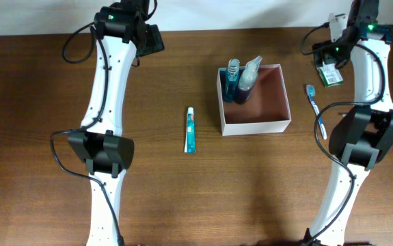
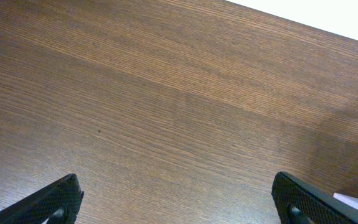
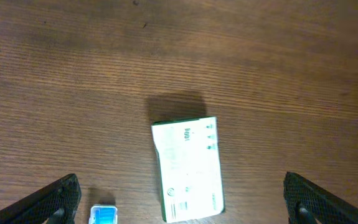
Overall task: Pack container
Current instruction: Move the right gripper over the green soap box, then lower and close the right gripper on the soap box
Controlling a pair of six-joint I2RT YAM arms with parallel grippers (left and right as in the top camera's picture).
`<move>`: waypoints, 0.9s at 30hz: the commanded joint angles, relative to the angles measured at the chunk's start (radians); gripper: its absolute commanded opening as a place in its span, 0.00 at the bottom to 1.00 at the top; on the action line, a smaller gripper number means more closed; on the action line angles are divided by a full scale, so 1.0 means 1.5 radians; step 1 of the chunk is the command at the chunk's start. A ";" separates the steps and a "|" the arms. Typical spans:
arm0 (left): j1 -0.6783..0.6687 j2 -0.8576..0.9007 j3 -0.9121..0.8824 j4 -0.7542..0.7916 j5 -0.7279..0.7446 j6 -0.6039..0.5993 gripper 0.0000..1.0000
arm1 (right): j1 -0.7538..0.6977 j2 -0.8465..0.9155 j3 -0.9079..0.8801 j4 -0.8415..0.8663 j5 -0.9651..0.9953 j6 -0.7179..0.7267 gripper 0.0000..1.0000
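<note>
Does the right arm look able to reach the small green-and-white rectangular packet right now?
Probably yes: the right gripper hangs open above the green-and-white rectangular packet, lying flat on the brown wooden table; the blue toothbrush head beside it lies apart.

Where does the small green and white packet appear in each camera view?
Overhead: the packet sits at upper right.
Left wrist: not in it.
Right wrist: lower centre.
Shared landmark: the blue toothbrush beside it, seen in the overhead and right wrist views.
</note>
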 commanded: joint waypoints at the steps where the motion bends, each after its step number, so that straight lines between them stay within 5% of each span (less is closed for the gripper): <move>1: 0.001 -0.009 -0.001 -0.001 0.000 -0.007 0.99 | -0.022 0.024 0.000 -0.005 -0.052 -0.005 0.99; 27: 0.001 -0.009 -0.001 -0.001 0.000 -0.007 0.99 | -0.041 0.035 -0.126 0.032 -0.052 -0.038 0.99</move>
